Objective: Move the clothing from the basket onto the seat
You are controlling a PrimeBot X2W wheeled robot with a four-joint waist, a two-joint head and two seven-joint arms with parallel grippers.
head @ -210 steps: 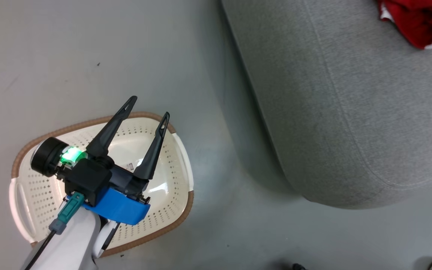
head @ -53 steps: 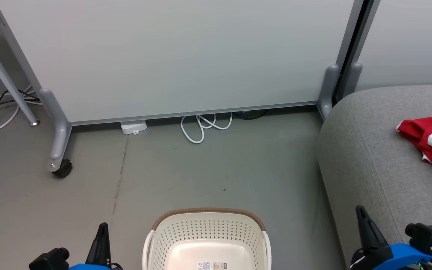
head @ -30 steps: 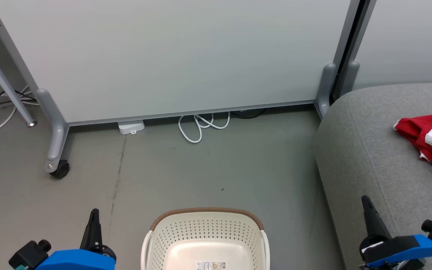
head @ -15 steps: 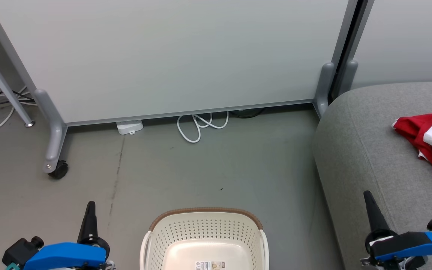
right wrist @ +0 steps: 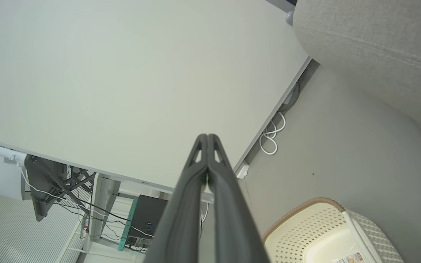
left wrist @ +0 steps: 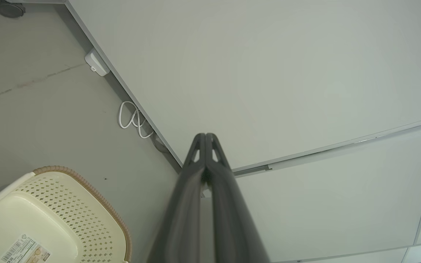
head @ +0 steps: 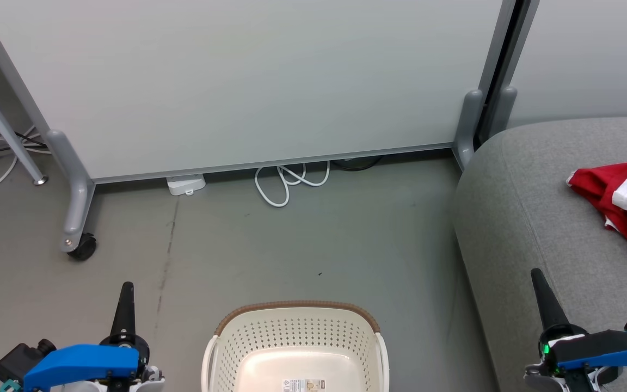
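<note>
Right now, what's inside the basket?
The basket shows a bare cream floor with one printed label; the clothing lies on the seat instead. The basket's near end runs past the picture edge, so that part is unseen.

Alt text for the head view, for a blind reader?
A cream basket, empty where visible, sits on the floor between the left end effector and the right end effector; red-and-white clothing lies on the grey seat at right.

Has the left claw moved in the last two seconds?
Yes. The left gripper has crept up the head view and slightly leftward, away from the basket, which barely shifted.
</note>
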